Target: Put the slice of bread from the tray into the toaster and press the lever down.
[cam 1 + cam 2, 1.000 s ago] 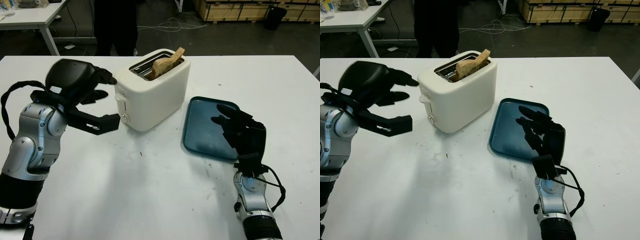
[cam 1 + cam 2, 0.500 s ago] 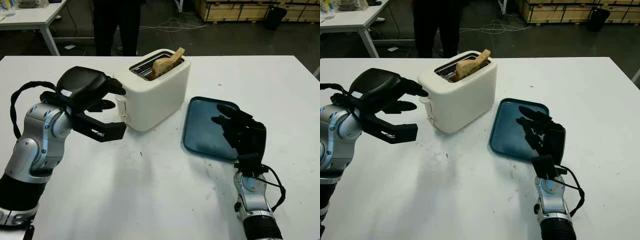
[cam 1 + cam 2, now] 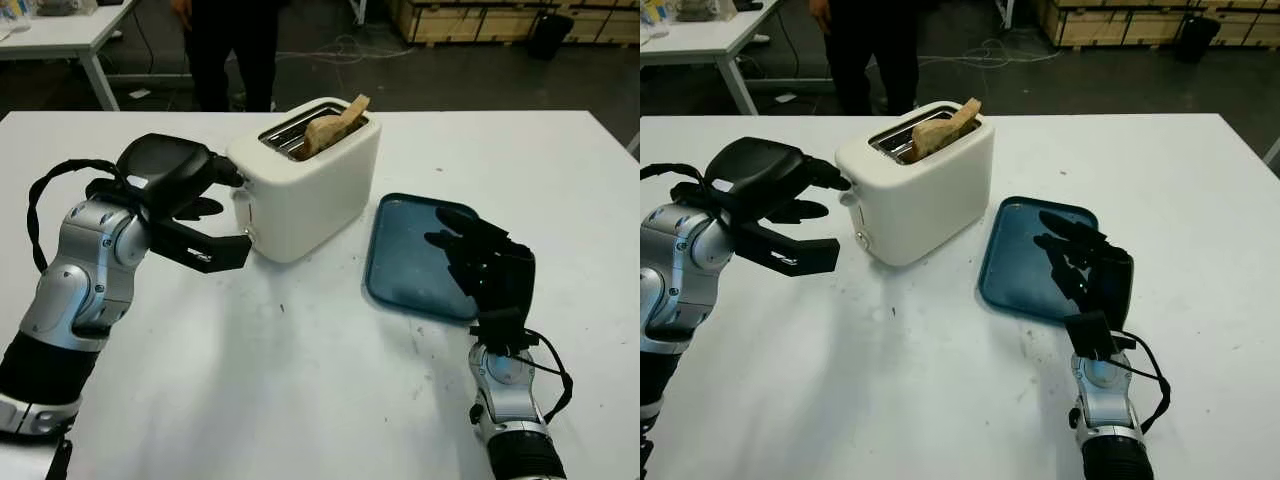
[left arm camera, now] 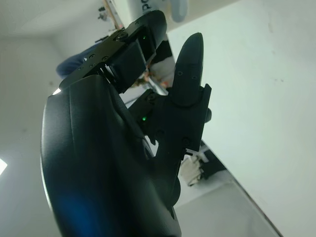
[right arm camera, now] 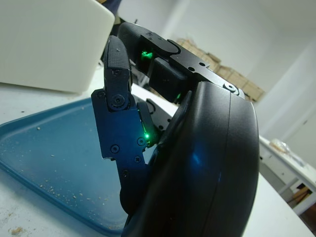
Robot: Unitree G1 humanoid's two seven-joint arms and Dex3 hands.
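A white toaster (image 3: 310,180) stands mid-table with a slice of bread (image 3: 333,123) sticking out of its slot at a tilt. Its lever (image 3: 243,196) is on the end facing my left hand. My left hand (image 3: 215,205) is open and close against that end, its upper fingertips (image 3: 233,176) touching the toaster just above the lever and the thumb lower, off the table. The blue tray (image 3: 410,260) lies right of the toaster, holding only crumbs (image 5: 44,182). My right hand (image 3: 480,265) is open, raised over the tray's near right corner.
A person in dark clothes (image 3: 228,45) stands behind the table's far edge. A second white table (image 3: 60,35) is at the back left, wooden crates (image 3: 480,18) at the back right. Bare white tabletop (image 3: 300,380) lies in front of the toaster.
My left hand has moved down slightly, still close to the toaster's lever end. The right hand, bread and tray have stayed put.
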